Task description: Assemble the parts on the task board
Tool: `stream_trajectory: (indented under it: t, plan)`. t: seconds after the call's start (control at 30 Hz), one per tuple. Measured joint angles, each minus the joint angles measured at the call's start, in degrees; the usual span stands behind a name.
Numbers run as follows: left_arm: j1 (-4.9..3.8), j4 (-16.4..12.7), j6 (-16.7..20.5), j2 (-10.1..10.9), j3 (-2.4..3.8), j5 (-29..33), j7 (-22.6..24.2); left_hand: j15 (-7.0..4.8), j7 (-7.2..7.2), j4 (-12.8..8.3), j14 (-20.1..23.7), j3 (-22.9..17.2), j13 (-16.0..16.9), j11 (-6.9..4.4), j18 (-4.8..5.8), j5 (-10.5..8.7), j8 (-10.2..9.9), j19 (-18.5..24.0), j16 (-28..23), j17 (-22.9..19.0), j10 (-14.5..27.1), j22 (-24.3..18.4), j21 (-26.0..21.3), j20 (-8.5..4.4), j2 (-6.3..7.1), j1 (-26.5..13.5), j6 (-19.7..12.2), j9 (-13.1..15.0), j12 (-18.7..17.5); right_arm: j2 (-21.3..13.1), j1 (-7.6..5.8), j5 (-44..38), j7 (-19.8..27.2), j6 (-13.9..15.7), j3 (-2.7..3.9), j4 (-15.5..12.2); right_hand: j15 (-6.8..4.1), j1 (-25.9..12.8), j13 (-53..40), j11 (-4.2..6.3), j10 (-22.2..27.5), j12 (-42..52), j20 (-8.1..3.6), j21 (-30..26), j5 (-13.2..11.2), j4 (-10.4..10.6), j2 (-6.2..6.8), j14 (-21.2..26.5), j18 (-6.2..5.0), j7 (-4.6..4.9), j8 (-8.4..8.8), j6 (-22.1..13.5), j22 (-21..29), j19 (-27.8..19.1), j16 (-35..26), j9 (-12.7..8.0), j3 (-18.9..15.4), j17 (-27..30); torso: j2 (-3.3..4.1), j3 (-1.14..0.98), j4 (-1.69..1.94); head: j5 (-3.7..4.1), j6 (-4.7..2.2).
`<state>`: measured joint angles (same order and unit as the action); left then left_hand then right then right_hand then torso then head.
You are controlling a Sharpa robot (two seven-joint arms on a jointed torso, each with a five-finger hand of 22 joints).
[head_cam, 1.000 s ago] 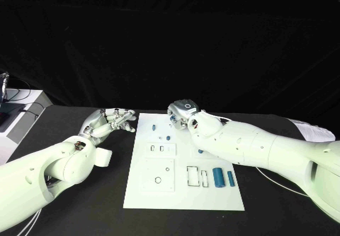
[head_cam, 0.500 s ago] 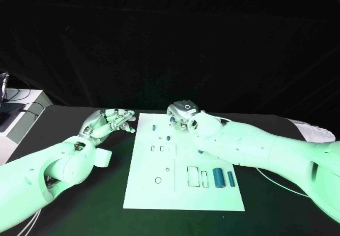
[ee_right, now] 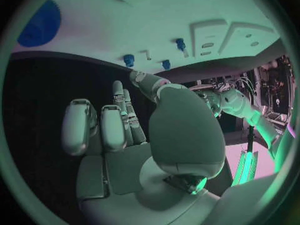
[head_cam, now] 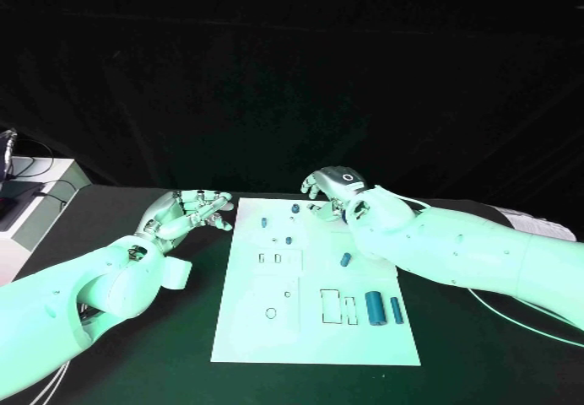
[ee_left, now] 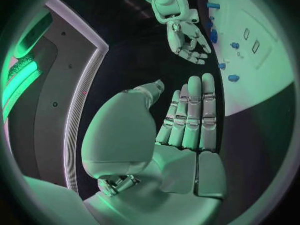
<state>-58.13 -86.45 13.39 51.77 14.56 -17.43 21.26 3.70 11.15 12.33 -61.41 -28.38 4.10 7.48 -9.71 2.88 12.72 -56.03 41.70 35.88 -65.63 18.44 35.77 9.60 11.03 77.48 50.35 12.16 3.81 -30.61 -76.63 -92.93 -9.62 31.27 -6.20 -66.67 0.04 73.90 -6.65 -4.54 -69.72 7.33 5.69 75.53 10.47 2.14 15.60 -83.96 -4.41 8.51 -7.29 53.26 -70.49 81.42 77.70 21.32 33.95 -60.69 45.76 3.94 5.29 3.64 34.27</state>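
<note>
Fingers of both the right hand (head_cam: pixel 331 192) and the left hand (head_cam: pixel 185 213) hang spread and empty, so a careless reach could scatter the small blue parts (head_cam: pixel 294 207) standing at the task board (head_cam: pixel 365 337)'s far edge.

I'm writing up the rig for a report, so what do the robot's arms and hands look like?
Both arms are smooth, rounded white shells. The left arm carries a boxy white block near its wrist. Each ends in a silver, segmented, many-fingered hand: the left hand and the right hand, which bears a dark round cap with a pale ring on its back. Thin white cables trail beside the right arm.
</note>
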Motion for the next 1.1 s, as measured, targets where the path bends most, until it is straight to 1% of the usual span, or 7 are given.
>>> stream_trajectory:
  t: [0.1, 0.2, 0.3, 0.43, 0.57, 0.63, 1.1]
  plan:
    - [0.01, 0.1, -0.48, 0.08, 0.0, -0.27, 0.05, 0.0, -0.09, 0.0, 0.0, 0.0, 0.0, -0.01, 0.01, 0.0, 0.0, 0.17, 0.0, 0.0, 0.01, 0.01, 0.01, -0.18, 0.13, -0.13, -0.09, 0.0, 0.0, -3.68, -1.08, 4.43, 0.63, 0.01, 0.08, -2.98, -1.22, 0.07, -3.94, 1.16, -7.1, 5.4, -1.05, 2.1, 0.39, -0.02, 0.03, 0.0, 0.0, -0.47, 0.27, -0.31, -2.84, 1.18, 1.62, 0.27, -2.86, -2.65, -0.12, -0.16, -0.29, -0.05, -0.14]
    - [0.07, 0.15, -0.84, 0.14, 0.0, -0.54, 0.07, 0.0, -0.09, 0.0, 0.0, 0.0, 0.0, -0.01, 0.01, 0.0, 0.0, 0.17, 0.0, 0.02, 0.01, 0.08, 0.01, -0.18, 0.13, -0.13, -0.09, 0.0, 0.0, -6.84, -1.95, 8.3, 1.3, -0.39, 0.11, -4.81, -2.28, 1.89, -19.91, 2.35, -5.73, 21.34, -1.63, 4.15, 1.29, 0.22, -1.03, -0.08, 0.9, -0.87, 0.28, 0.12, -4.4, 2.24, 3.3, 0.78, -7.18, -5.06, -0.23, -0.3, -0.54, 0.02, -0.24]
    - [0.29, 0.16, -1.2, 0.29, 0.0, -0.76, 0.08, 0.0, -0.09, -0.13, 0.0, 0.13, 0.01, -0.01, 0.01, 0.0, 0.0, 0.17, 0.2, 0.05, 0.01, 0.17, 0.3, -0.18, 0.13, -0.13, -0.09, 0.0, 0.0, -8.88, -2.69, 11.34, 1.58, -1.82, 0.14, -5.11, -1.29, 2.42, -59.6, 1.32, -8.93, 56.58, -1.13, 6.39, 1.58, 2.59, -1.57, 0.05, 1.39, -0.25, 0.28, -0.51, -4.46, 2.76, 5.94, 0.99, -10.34, -10.33, -0.35, -0.47, -0.9, -0.07, -0.26]
    - [0.57, 0.12, -1.67, 0.38, 0.0, -1.04, 0.09, 0.0, -0.12, -0.16, 0.0, 0.17, 0.09, -0.01, 0.01, 0.0, 0.0, 0.17, 0.34, 0.05, 0.01, 0.25, 0.45, -0.18, 0.13, -0.13, -0.12, 0.0, 0.0, -10.72, -3.12, 13.8, 1.47, -5.2, 0.17, -4.59, -0.64, 2.56, -68.07, 0.56, -14.01, 77.6, -0.4, 9.84, 2.43, 4.55, -1.71, -0.07, 2.39, 0.35, -0.95, -1.09, -4.46, 2.48, 9.94, 1.47, -12.58, -14.17, -0.44, -0.69, -1.27, -0.12, -0.17]
    - [0.99, 0.1, -2.0, 0.37, 0.0, -1.32, 0.1, 0.0, -0.45, -0.33, 0.0, 0.33, 0.14, -0.32, 0.0, 0.0, -0.31, 0.18, 0.41, 0.1, -0.32, 0.42, 0.65, -0.19, 0.13, -0.13, -0.45, -0.01, 0.0, -11.85, -3.21, 14.95, 0.71, -8.72, 0.08, -4.31, -0.23, 2.94, -68.31, 0.37, -14.39, 82.34, -0.02, 12.59, 2.51, 5.81, -2.09, -0.07, 2.8, 0.51, -1.79, -1.26, -4.46, 2.68, 11.62, 1.78, -14.48, -14.29, -0.47, -0.96, -1.51, -0.22, -0.05]
    - [1.21, 0.14, -2.13, 0.32, 0.0, -1.43, 0.1, 0.0, -0.71, -0.49, 0.0, 0.16, 0.16, -0.32, 0.01, 0.0, -0.46, 0.38, 0.58, 0.1, -0.32, 0.49, 0.86, -0.39, 0.13, -0.13, -0.71, -0.01, 0.0, -12.19, -3.21, 15.33, 0.06, -10.25, 0.01, -4.28, -0.23, 3.13, -68.31, 0.35, -14.41, 82.55, 0.18, 13.31, 2.51, 6.31, -2.27, -0.07, 3.63, 0.51, -2.13, -1.26, -4.46, 2.48, 11.62, 1.84, -14.98, -14.29, -0.49, -1.02, -1.57, -0.22, -0.01]
    - [1.78, 0.32, -2.34, 0.14, 0.0, -1.76, 0.15, 0.0, -0.71, -0.49, 0.0, 0.16, 0.16, -0.32, 0.01, 0.0, -0.46, 0.37, 0.58, 0.09, -0.31, 0.49, 0.86, -0.38, 0.13, -0.13, -0.7, -0.01, 0.0, -10.04, -2.38, 16.48, -3.51, -14.85, -0.32, -0.93, 0.18, 3.4, -68.29, 0.12, -14.21, 82.55, 0.38, 14.29, 2.24, 7.57, -2.54, -0.07, 3.62, 1.13, -2.18, -1.89, -4.45, 2.68, 11.84, 1.84, -16.57, -14.29, -0.43, -0.92, -1.42, 0.35, 0.14]
